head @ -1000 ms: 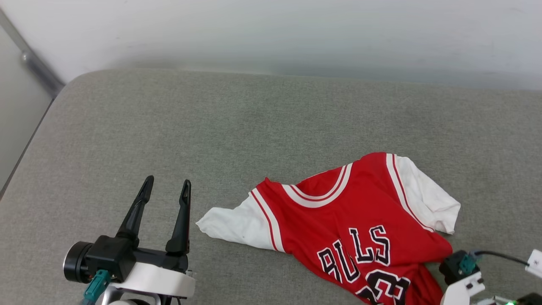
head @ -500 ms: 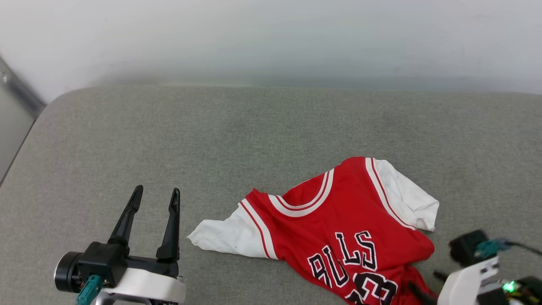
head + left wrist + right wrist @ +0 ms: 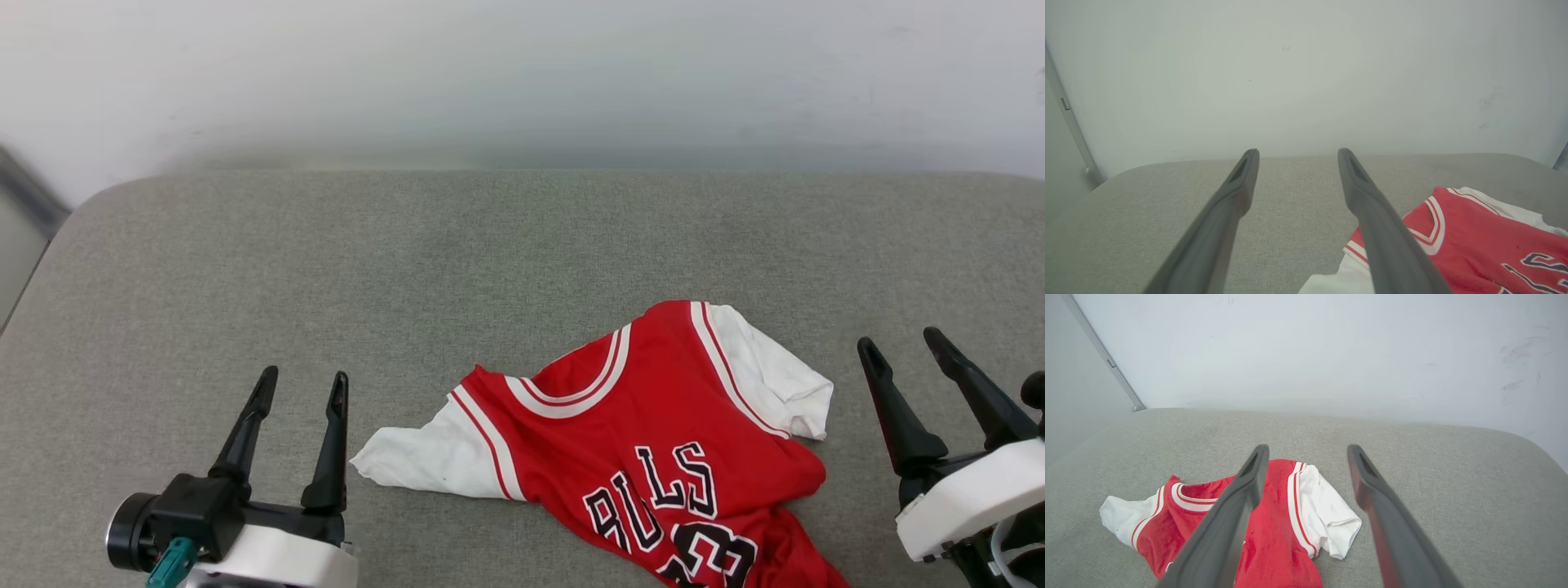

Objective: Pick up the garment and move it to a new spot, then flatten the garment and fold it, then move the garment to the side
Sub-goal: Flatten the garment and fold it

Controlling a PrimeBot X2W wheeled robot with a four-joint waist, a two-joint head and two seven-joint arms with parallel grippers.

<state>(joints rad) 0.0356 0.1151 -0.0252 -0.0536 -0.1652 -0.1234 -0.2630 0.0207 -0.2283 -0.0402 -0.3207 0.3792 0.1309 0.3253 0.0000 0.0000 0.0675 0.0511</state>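
Note:
The garment [image 3: 653, 441], a red jersey with white sleeves, striped trim and black lettering, lies front up and rumpled on the grey cushion [image 3: 408, 269], its lower part running off the head view's bottom edge. My left gripper [image 3: 304, 378] stands open to the left of its white sleeve, apart from it. My right gripper [image 3: 902, 343] stands open to the right of the other sleeve, holding nothing. The left wrist view has the garment [image 3: 1474, 241] at lower right beside my open left gripper [image 3: 1295, 153]. In the right wrist view the garment [image 3: 1290, 522] lies below my open right gripper [image 3: 1308, 450].
A pale wall [image 3: 522, 73] rises behind the cushion's far edge. The cushion's rounded left corner [image 3: 90, 204] drops off beside a grey strip at the far left. Bare cushion stretches beyond and to both sides of the garment.
My right gripper has let go of the garment's lower right part, opened and risen into view at the right. The camera has shifted, sliding the scene left and down.

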